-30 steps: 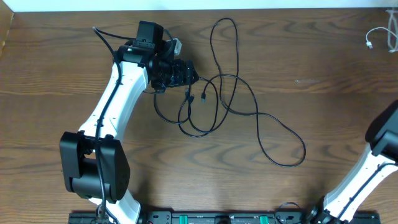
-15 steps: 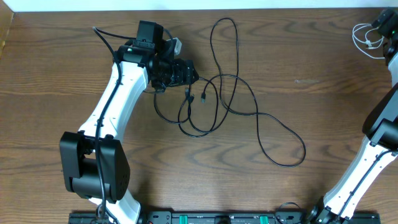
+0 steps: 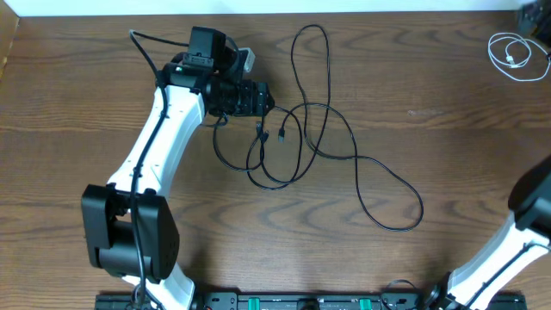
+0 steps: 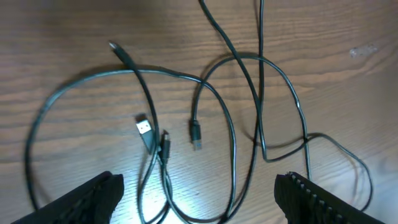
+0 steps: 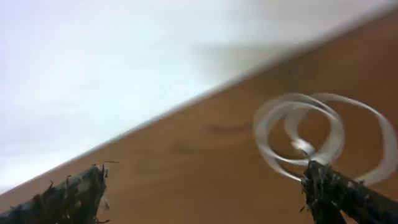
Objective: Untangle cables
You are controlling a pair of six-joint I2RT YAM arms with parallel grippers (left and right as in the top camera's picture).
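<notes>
Status: separation part done, by the look of it.

1. Short white cord, coiled flat w/ small plug (image 3: pixel 513 60), lies alone at far right corner of the brown wood-grain surface (image 3: pixel 448 129), well apart from everything else. Judged finished.
2. Long thin black cord (image 4: pixel 260 37) lies centre-left in several loops that cross one another. One big loop trails out to the right. Not yet sorted.
3. Left claw (image 4: pixel 199 183) hovers over the crossed section. Fingers spread wide, nothing between them, no contact w/ cord seen. Directly below it: silver-tipped flat plug (image 4: pixel 143 127) and small black plug (image 4: pixel 195 134), close together. More ends show nearby, so cannot tell if this is one black cord or two.
4. Right claw (image 5: pixel 204 169) is up by the white coil. Fingers apart, released, holding nothing. That view is blurred, so exact height above the surface is unclear.

Step in hand (judgement): picking a grasp pt on the black tangle.

Next move calls for:
- dropping the left claw onto one free plug end only, not a crossing;
- pinching near the plug, then drawing it out along its own run, away from the loops;
- bringing the right arm across to pin the rest, or the whole bundle prob. drags along.
</notes>
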